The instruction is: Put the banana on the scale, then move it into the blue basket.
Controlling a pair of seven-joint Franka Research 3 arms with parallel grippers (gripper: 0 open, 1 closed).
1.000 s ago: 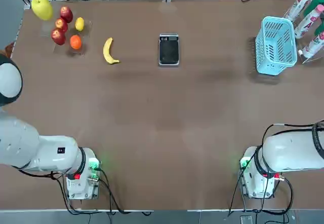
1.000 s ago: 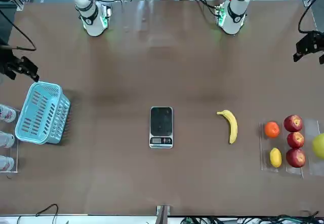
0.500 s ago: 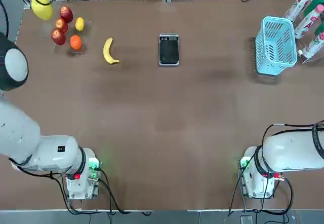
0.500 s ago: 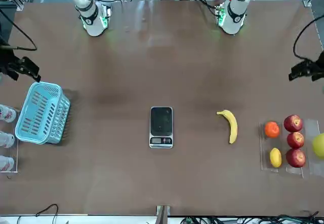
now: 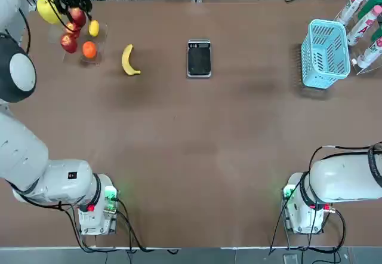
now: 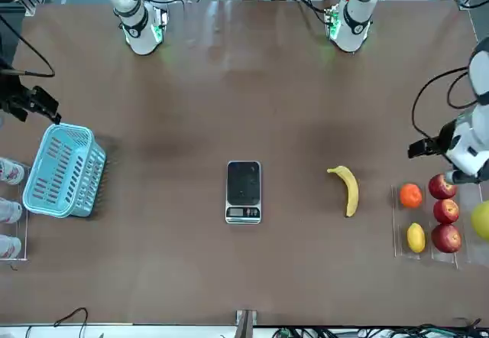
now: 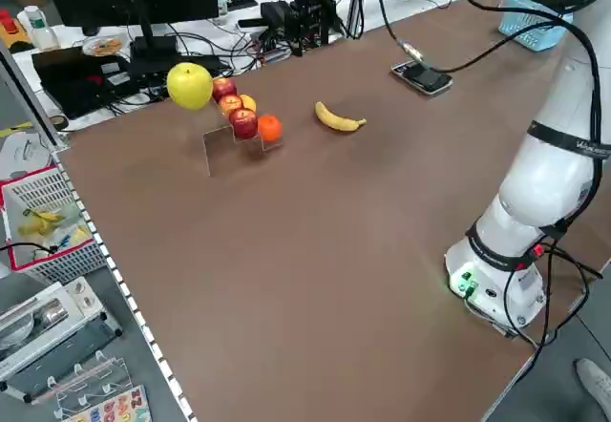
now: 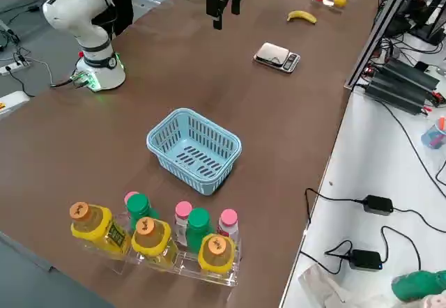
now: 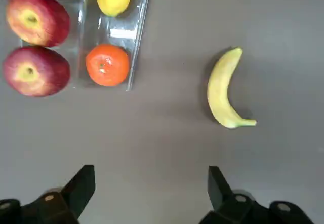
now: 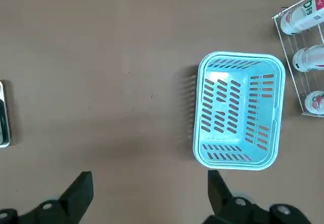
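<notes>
The banana (image 5: 129, 60) lies on the brown table, left of the scale (image 5: 199, 58) and right of the fruit tray. It also shows in the left wrist view as a yellow curve, the banana (image 9: 225, 89), well ahead of my left gripper (image 9: 151, 176), which hangs open and empty high above the table. In the front view my left gripper (image 6: 425, 148) is just beyond the fruit. The blue basket (image 5: 325, 54) stands empty at the far right. My right gripper (image 10: 149, 176) hovers open above the table short of the blue basket (image 10: 238, 112).
A clear tray (image 5: 98, 44) at the far left holds red apples, an orange (image 5: 89, 49) and a lemon (image 5: 94, 28), with a big yellow-green fruit (image 5: 48, 8) beside it. A rack of bottles (image 5: 365, 22) stands right of the basket. Cables run along the far edge.
My left arm has swung out over the far left of the table, bringing its gripper toward the fruit tray and banana. The right arm, banana, scale and basket have not moved.
</notes>
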